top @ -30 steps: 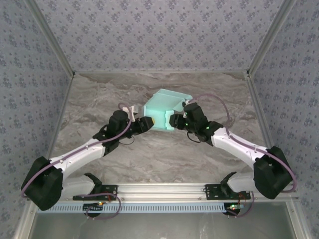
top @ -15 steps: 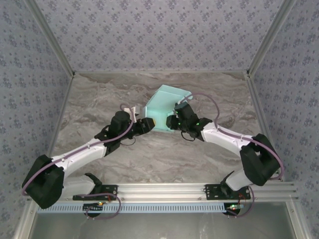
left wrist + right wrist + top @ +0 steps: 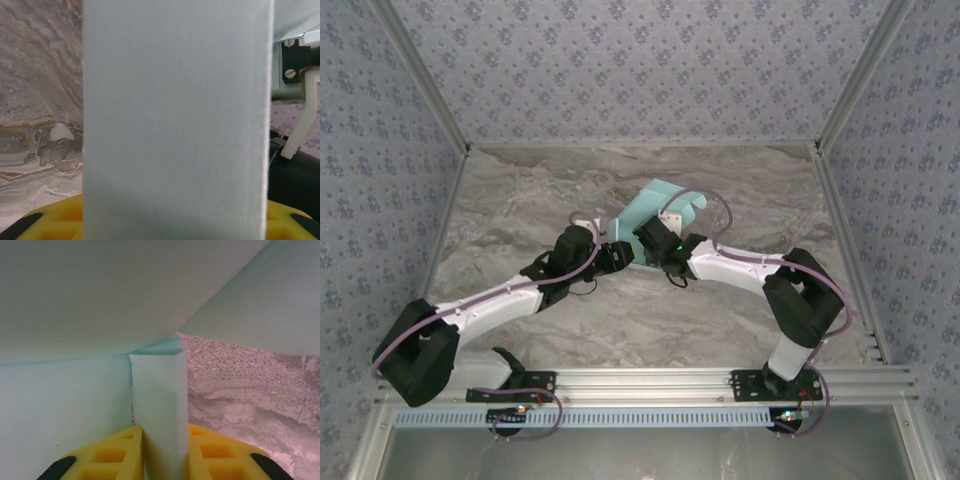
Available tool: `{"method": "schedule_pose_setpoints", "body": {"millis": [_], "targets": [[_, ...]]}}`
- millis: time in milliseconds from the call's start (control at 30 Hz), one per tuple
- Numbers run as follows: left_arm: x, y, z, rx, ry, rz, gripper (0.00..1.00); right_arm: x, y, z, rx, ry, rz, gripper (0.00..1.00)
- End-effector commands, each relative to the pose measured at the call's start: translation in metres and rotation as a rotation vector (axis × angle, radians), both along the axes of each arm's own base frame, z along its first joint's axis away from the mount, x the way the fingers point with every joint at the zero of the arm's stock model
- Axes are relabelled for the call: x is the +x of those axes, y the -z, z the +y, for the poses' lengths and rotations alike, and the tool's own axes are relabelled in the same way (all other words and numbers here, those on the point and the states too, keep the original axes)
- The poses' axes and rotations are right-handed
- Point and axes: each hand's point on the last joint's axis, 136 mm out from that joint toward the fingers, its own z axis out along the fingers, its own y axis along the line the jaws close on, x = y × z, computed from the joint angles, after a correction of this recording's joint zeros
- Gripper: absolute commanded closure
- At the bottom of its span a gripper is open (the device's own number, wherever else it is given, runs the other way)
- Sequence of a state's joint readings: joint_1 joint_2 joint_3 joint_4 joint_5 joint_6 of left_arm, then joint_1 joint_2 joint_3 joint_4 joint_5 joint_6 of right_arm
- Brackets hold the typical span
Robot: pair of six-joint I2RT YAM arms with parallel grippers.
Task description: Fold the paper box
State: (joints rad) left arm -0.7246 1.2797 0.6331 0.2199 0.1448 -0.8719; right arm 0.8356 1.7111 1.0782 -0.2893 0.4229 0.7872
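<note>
Two arms meet over the middle of the marbled table point(image 3: 520, 200), with one paper box point(image 3: 651, 197) between them. The left arm reaches from its base at the near left, its white link running far and to the right in a long, low diagonal, with the wrist turned so the left gripper point(image 3: 617, 254) points right at the near left edge of the card. The right arm is folded sharply: it rises from the near right base to a bent elbow, then its forearm runs left across the table to bring the right gripper point(image 3: 645, 240) against the near side of the card, just beside the left one. The paper box is pale aqua, partly folded and tilted, its panels standing up off the table on the far side of both grippers. In the left wrist view a broad, upright panel of the card fills the gap between the two yellow fingers point(image 3: 45, 222), its edges meeting them on both sides, so this claw is grasping the box across that panel. In the right wrist view a narrow upright flap of the card sits between the yellow pads point(image 3: 112, 455), touching both, with larger panels slanting overhead; this claw is clenched on that flap. Patterned walls point(image 3: 620, 70) enclose the table on three sides.
</note>
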Motion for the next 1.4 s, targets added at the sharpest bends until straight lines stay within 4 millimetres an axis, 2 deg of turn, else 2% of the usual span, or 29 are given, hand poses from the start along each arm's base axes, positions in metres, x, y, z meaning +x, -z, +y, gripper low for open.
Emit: {"method": "schedule_pose_setpoints", "body": {"millis": [0, 67, 167, 267, 367, 533, 600, 767, 933, 1067, 1233, 1367], "targets": [[-0.001, -0.052, -0.027, -0.102, 0.089, -0.128, 0.56, 0.007, 0.007, -0.030, -0.111, 0.120, -0.039, 0.76], [-0.001, -0.050, -0.027, -0.098, 0.086, -0.126, 0.56, 0.008, 0.006, -0.019, -0.055, 0.066, -0.026, 0.72], [0.002, -0.047, -0.023, -0.077, 0.067, -0.134, 0.56, 0.005, -0.007, 0.002, 0.097, -0.035, -0.028, 0.64], [0.004, -0.042, -0.018, -0.050, 0.048, -0.136, 0.56, -0.002, -0.025, 0.006, 0.186, -0.097, -0.048, 0.60], [0.006, -0.039, -0.016, -0.032, 0.032, -0.135, 0.55, -0.013, -0.052, 0.010, 0.249, -0.193, -0.111, 0.58], [0.007, -0.032, -0.014, -0.013, 0.021, -0.121, 0.55, -0.037, -0.078, -0.011, 0.289, -0.212, -0.139, 0.49], [0.008, -0.030, -0.014, -0.019, 0.017, -0.118, 0.55, -0.044, -0.081, -0.019, 0.306, -0.210, -0.139, 0.48], [0.006, -0.034, -0.017, -0.040, 0.026, -0.115, 0.55, -0.048, -0.063, -0.038, 0.293, -0.152, -0.093, 0.48], [0.002, -0.043, -0.019, -0.084, 0.040, -0.115, 0.55, -0.038, -0.043, -0.035, 0.301, -0.129, -0.054, 0.50], [-0.001, -0.048, -0.020, -0.101, 0.047, -0.122, 0.55, -0.025, -0.042, -0.027, 0.304, -0.118, -0.053, 0.56], [-0.004, -0.051, -0.021, -0.112, 0.052, -0.124, 0.55, -0.006, -0.046, -0.029, 0.332, -0.063, -0.072, 0.62], [-0.005, -0.052, -0.023, -0.114, 0.061, -0.125, 0.55, 0.002, -0.047, -0.027, 0.352, -0.067, -0.063, 0.62]]}}
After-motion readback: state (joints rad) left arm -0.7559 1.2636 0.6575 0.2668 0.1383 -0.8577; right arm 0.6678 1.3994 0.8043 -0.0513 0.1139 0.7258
